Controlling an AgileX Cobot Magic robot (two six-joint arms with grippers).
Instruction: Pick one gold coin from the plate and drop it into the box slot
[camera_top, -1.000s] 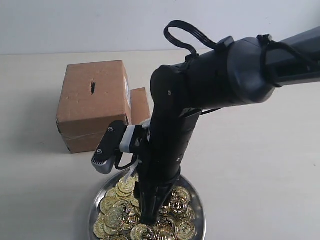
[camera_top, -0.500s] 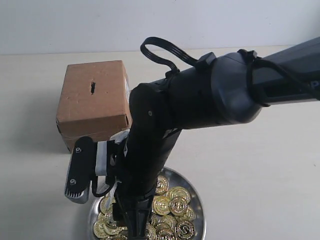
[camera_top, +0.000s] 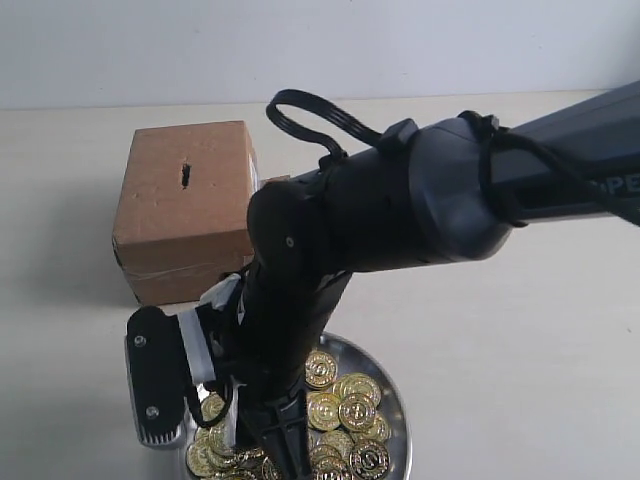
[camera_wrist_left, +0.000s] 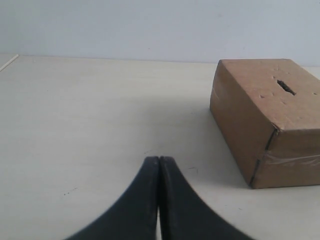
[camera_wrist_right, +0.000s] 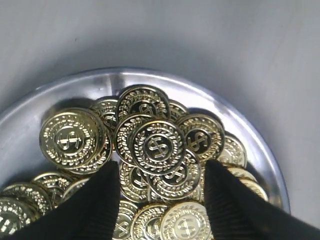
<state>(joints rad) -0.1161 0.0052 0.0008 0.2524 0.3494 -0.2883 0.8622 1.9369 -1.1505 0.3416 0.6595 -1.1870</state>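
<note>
At the bottom centre of the exterior view the plate (camera_top: 396, 415) sits on the counter (camera_top: 520, 330), heaped with gold coins (camera_wrist_right: 159, 147). The right claw (camera_wrist_right: 159, 172) hangs just over the heap, released and gripping nothing, with its black fingers (camera_wrist_right: 100, 200) spread to either side of a face-up coin. Farther back, in the upper left, stands the box (camera_top: 185, 215), with the box slot (camera_top: 187, 176) in its top face. The left claw (camera_wrist_left: 159, 167) is clenched on nothing, tips pressed together, high over bare counter near the box.
</note>
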